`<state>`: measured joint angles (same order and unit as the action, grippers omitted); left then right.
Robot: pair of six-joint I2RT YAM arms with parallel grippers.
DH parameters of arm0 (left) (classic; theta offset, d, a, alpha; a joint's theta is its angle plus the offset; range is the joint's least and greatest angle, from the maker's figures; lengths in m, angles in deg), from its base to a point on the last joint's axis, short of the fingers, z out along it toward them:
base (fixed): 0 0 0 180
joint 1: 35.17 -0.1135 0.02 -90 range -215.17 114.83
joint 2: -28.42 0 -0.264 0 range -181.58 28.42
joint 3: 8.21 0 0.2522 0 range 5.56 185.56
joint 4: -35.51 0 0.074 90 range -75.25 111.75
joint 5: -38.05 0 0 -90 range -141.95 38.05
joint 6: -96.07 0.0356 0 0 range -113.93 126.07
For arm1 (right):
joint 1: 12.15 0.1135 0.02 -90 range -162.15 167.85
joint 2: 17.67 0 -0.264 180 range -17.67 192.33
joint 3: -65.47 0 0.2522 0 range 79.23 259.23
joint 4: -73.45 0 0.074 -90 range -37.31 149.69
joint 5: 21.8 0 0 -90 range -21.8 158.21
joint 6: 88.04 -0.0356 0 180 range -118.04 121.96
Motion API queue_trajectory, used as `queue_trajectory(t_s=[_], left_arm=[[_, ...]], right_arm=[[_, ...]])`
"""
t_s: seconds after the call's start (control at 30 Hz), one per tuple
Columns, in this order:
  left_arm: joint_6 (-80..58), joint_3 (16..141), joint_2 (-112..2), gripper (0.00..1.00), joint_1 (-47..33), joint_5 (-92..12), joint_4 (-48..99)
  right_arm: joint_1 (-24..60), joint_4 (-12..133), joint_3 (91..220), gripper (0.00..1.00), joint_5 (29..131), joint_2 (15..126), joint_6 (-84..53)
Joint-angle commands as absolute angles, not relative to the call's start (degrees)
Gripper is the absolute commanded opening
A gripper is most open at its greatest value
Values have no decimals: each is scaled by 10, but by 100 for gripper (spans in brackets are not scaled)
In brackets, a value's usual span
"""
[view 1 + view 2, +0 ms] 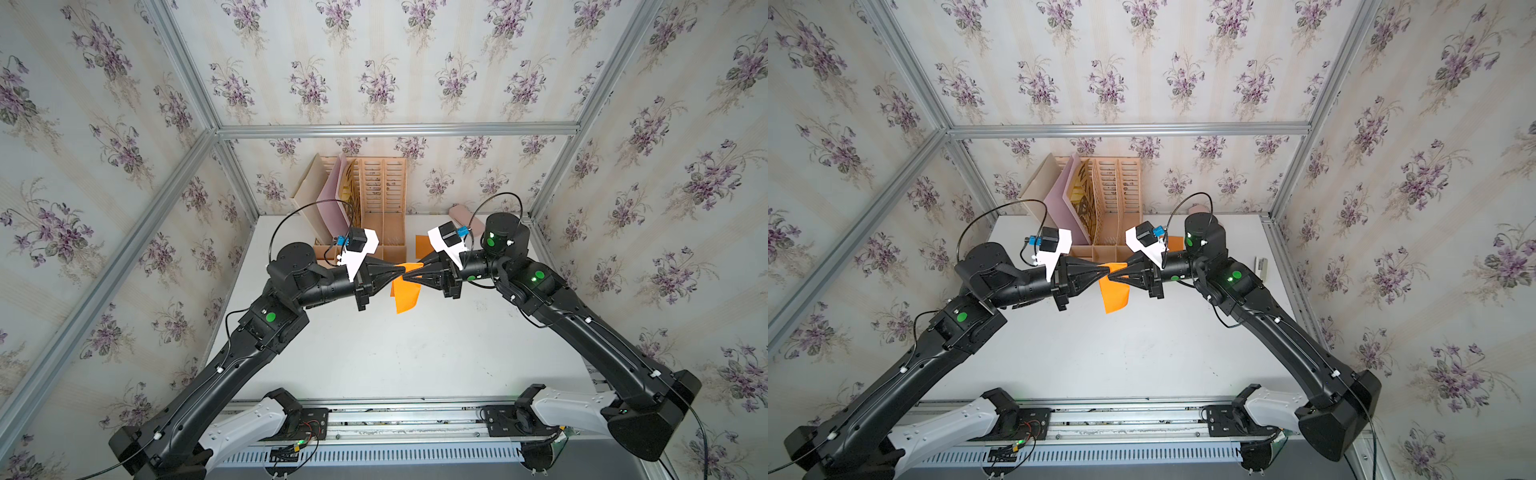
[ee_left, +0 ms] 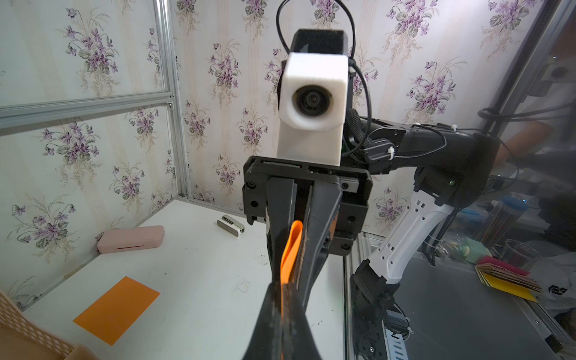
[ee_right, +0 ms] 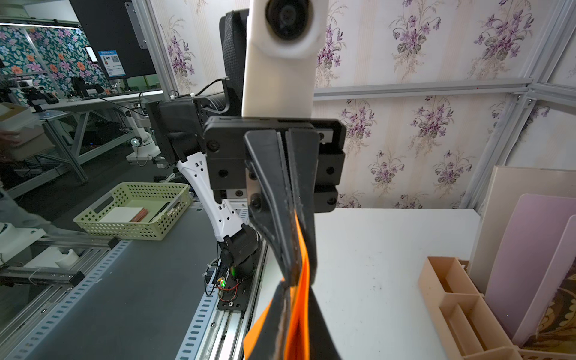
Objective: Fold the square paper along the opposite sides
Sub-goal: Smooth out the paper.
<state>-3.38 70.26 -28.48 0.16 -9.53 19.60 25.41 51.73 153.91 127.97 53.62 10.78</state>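
The square paper (image 1: 405, 297) is orange and hangs above the white table (image 1: 374, 353) in both top views, bent into a loose fold. My left gripper (image 1: 400, 272) and right gripper (image 1: 411, 275) meet tip to tip at its upper edge, both shut on it. In the left wrist view the paper (image 2: 293, 246) loops between the right gripper's fingers (image 2: 321, 224), and my own left gripper (image 2: 284, 299) pinches it. In the right wrist view the paper (image 3: 299, 324) runs down between my right gripper's fingers (image 3: 321, 333), with the left gripper (image 3: 293, 274) shut just ahead.
A second orange sheet (image 2: 117, 310) lies flat on the table behind the grippers. A wooden file organiser (image 1: 382, 199) with boards stands at the back wall. A pink case (image 2: 131, 239) and a small white device (image 2: 230, 224) lie at the back right. The aluminium rail (image 1: 395, 415) borders the front.
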Motion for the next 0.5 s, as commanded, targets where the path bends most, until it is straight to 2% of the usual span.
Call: queue_trajectory(t_s=[0.0,0.1,0.4,0.47], left_arm=[[-24,706,-285,0,1,-99,179],[-20,709,-284,0,2,-102,171],[-12,711,-278,0,2,-110,159],[-11,711,-277,0,2,-110,157]], right_arm=[[255,513,1544,6,1286,537,117],[255,512,1544,0,1286,537,118],[255,509,1537,0,1284,533,119],[255,511,1536,8,1282,532,119]])
